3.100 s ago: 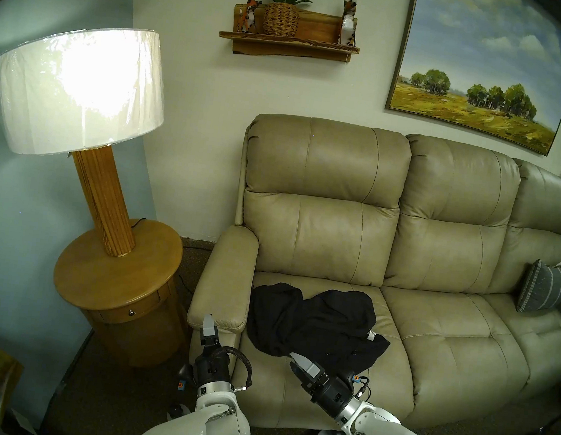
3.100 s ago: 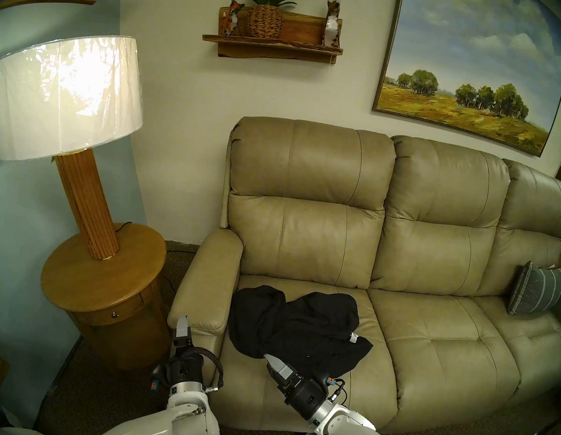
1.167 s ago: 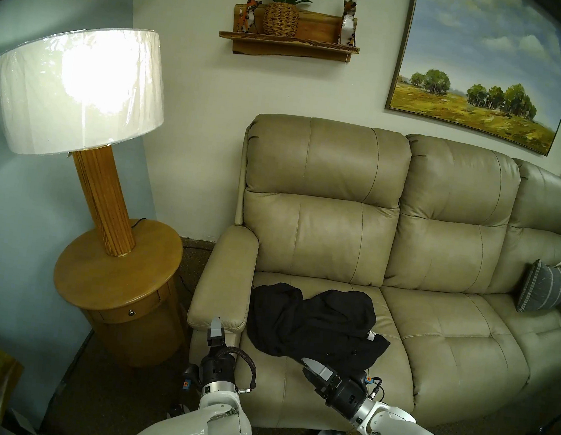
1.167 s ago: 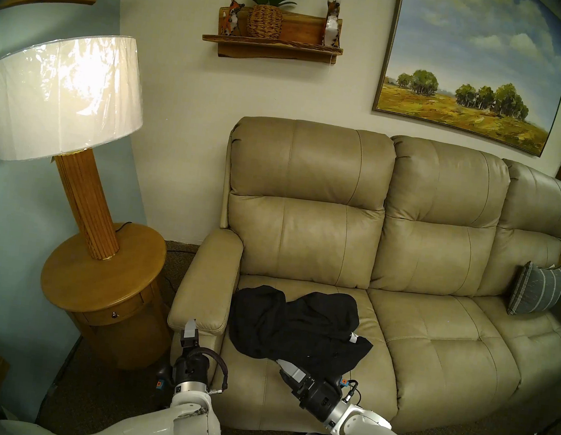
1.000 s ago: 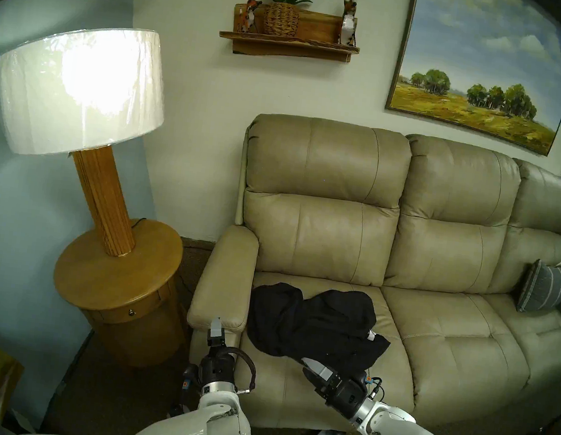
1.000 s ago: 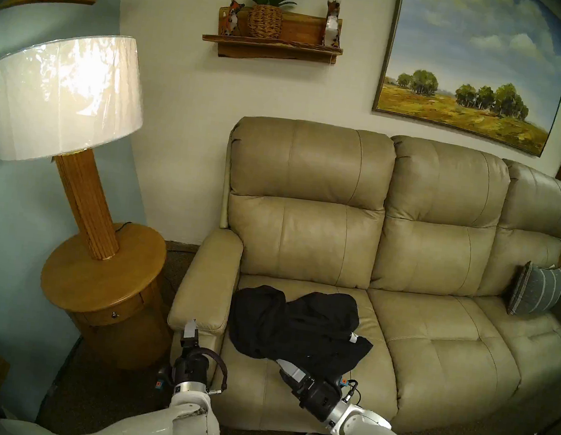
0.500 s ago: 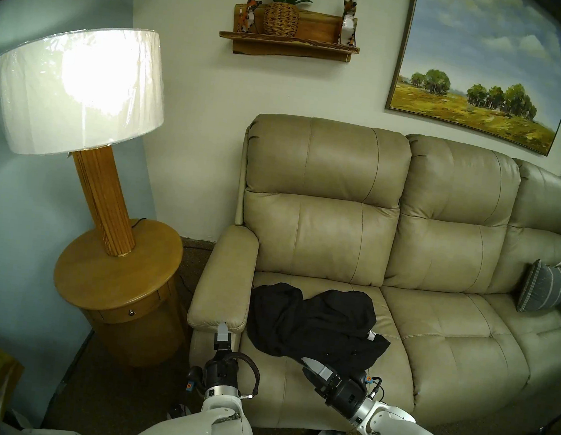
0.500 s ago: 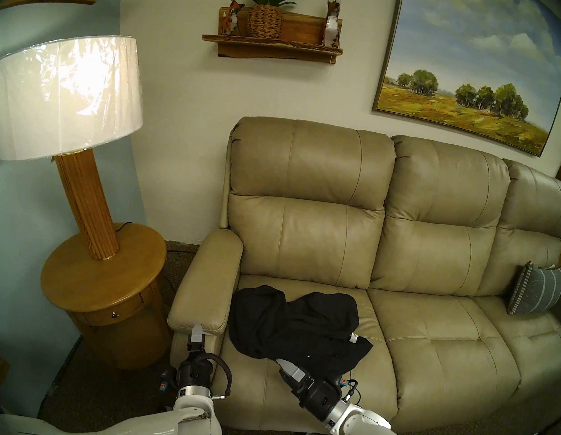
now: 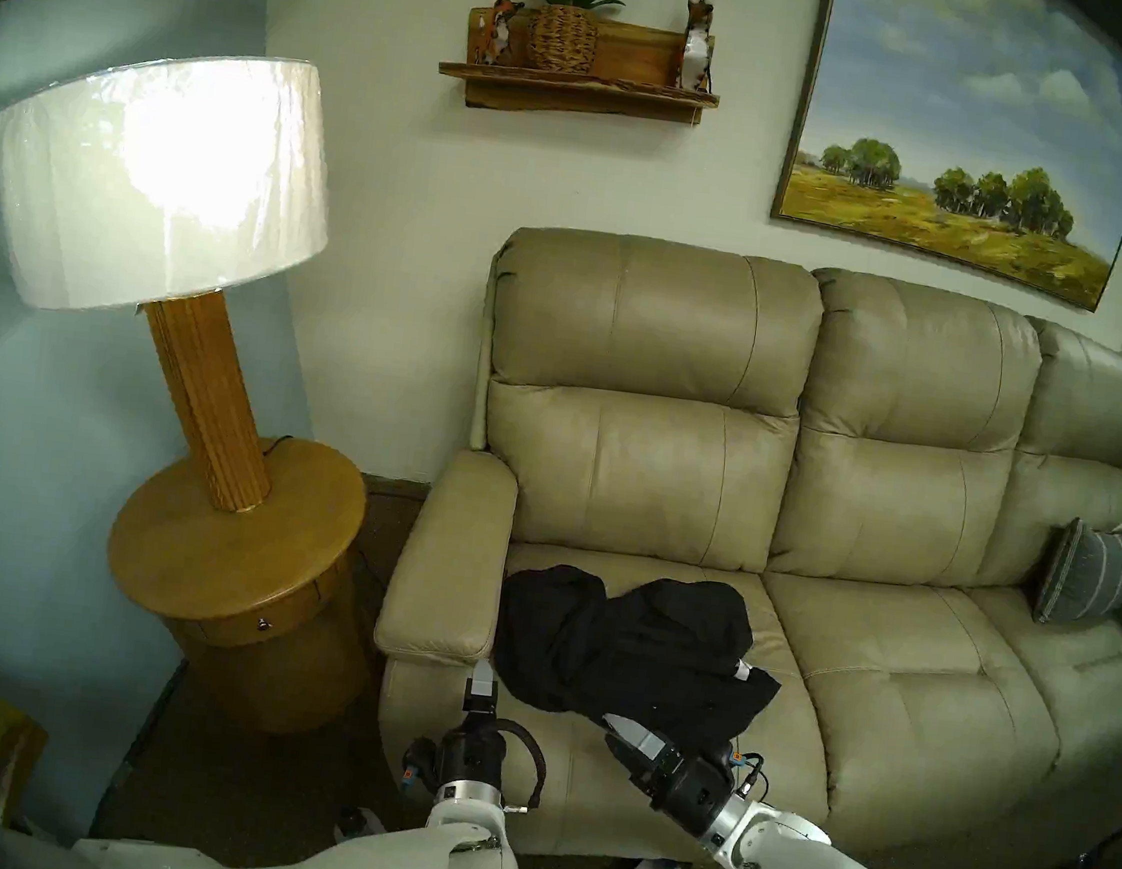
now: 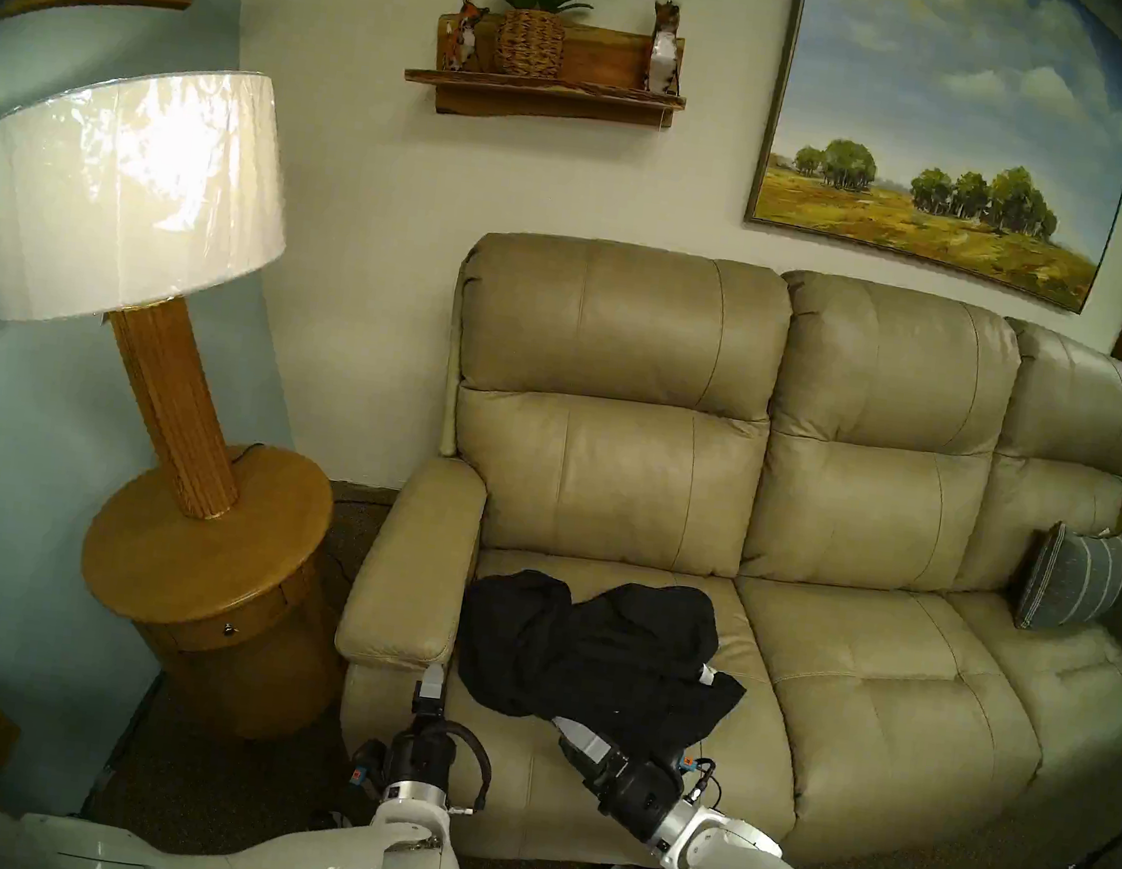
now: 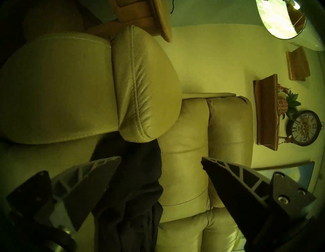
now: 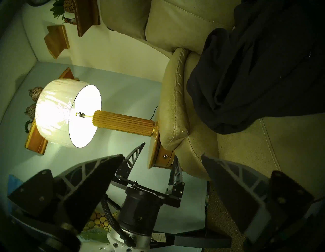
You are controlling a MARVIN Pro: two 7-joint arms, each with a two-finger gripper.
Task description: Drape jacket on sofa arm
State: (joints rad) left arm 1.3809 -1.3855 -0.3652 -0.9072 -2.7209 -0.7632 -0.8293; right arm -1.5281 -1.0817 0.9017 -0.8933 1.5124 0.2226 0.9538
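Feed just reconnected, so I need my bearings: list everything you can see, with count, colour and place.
jacket: 1, black, crumpled on leftmost sofa seat
sofa arm: 1, beige, left of jacket, bare
sofa: 1, beige, three seats
cushion: 1, grey striped, far right seat
side table: 1, wooden, left of sofa
lamp: 1, white shade, lit, on side table
painting: 1, landscape, wall
wall shelves: 3, wooden, one holds plant
left gripper: open, below sofa arm's front
right gripper: open, at jacket's near edge

Jacket (image 9: 625,640) lies on the sofa's end seat, right beside the sofa arm (image 9: 452,571); side table (image 9: 232,546) stands left of that arm, lamp (image 9: 208,327) on top. Cushion (image 9: 1085,581) sits well apart (far end, against the backrest).
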